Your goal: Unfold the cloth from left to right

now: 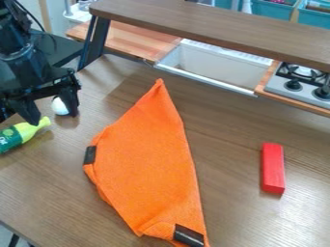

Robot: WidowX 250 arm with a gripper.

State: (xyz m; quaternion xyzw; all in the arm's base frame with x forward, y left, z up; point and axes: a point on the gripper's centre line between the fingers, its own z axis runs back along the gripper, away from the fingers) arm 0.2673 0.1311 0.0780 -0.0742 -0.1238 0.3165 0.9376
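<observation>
Orange cloth (145, 159) is laid across the middle of the desk (45, 198), to the right of the gripper (51, 116) and further down the camera view. The gripper is hung at the upper left, its two fingers parted, with nothing seen to be clamped between them. By it are found a white rounded object (61, 106) and a yellow-green bottle (23, 133).

The cloth's long axis is run from a narrow point at the top down to the bottom edge, leaning slightly right as it descends. It is thus set across the way from the gripper rather than pointed at it, so that a long flank is offered to the arm. On that flank a dark patch (89, 155) is seen at the leftmost bulge; another, a dark tag (189, 235), is placed at the lower end, further off.

For unfolding to the right, the left flank seems the part to be reached first, by a move down and rightward, clear of the bottle. If an upper layer is caught there, it should be carried across the long axis; were both layers pinched, the whole cloth might be dragged towards the red block (273, 169).
</observation>
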